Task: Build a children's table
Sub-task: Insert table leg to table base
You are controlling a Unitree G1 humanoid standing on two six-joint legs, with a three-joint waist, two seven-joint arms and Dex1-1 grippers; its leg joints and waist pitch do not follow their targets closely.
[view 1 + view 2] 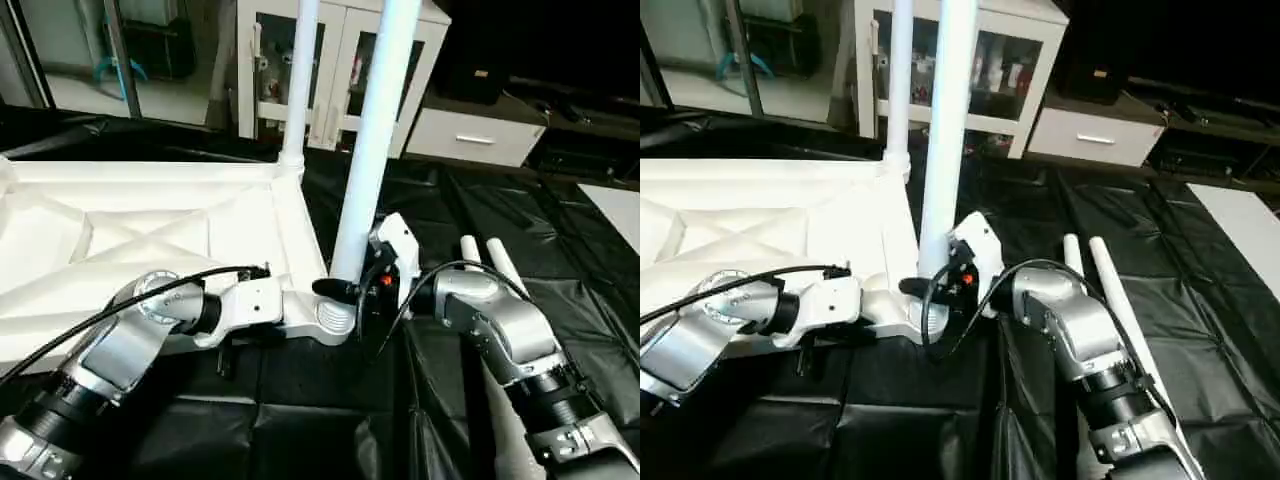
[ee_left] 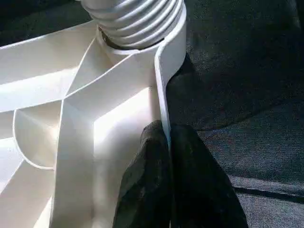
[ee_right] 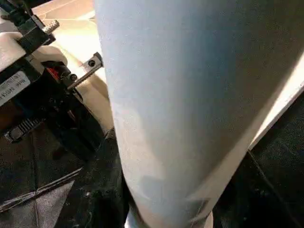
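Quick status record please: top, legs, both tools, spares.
top: upside down, ribs up, on black cloth
far leg: upright in far corner socket
near leg: upright at near corner socket
left tool: shut on top's rim
right tool: around near leg's base
spare legs: two, lying on cloth

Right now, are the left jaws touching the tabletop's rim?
Touching. The left wrist view shows the left gripper closed on the tabletop rim, one black finger on each side of the thin white wall, no gap.

Two spare legs (image 1: 492,262) right of the upturned tabletop (image 1: 150,235).
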